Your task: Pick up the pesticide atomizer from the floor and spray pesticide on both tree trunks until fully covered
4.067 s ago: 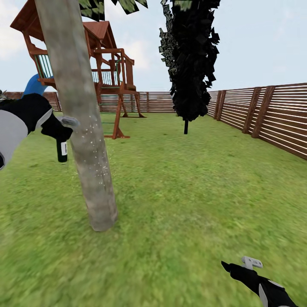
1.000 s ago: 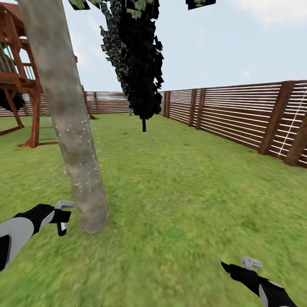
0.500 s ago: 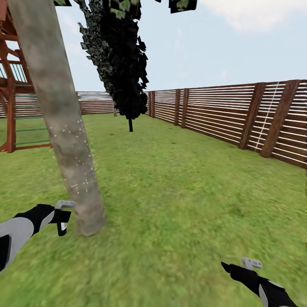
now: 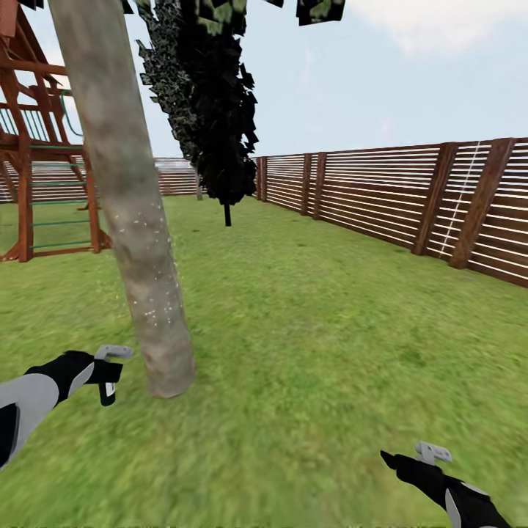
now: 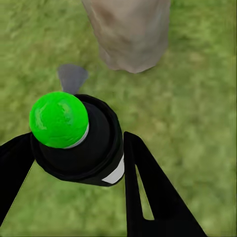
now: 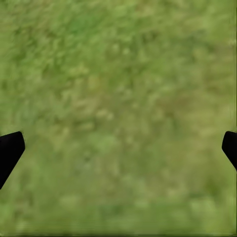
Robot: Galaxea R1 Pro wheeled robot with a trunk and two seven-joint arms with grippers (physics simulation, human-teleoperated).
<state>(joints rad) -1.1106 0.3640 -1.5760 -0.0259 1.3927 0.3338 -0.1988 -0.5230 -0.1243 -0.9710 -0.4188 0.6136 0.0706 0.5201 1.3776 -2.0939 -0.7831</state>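
While the left gripper [image 4: 110, 378] hangs low over the grass, its two black fingers [image 5: 148, 192] are clamped on the small dark pesticide atomizer [image 5: 81, 143] with the white label patch and bright green cap, which sits just beside the base of the thick, mottled grey-brown tree trunk [image 4: 128, 205]. From the left wrist view the bottle is seen from above, cap toward the camera, with the foot of the trunk close beyond it. Fine white specks dot the bark on the middle and lower part of the trunk. The right gripper [image 4: 400, 460] hovers low over the wide green lawn [image 4: 330, 330], well apart from the tree, its black fingertips [image 6: 11, 148] spread wide with nothing between them but grass. Behind the trunk stands a red-brown wooden play frame [image 4: 37, 161], and farther back a dark column-shaped tree [image 4: 213, 110]. A brown horizontal-slat wooden fence [image 4: 411, 202] bounds the lawn along the right side and far end.
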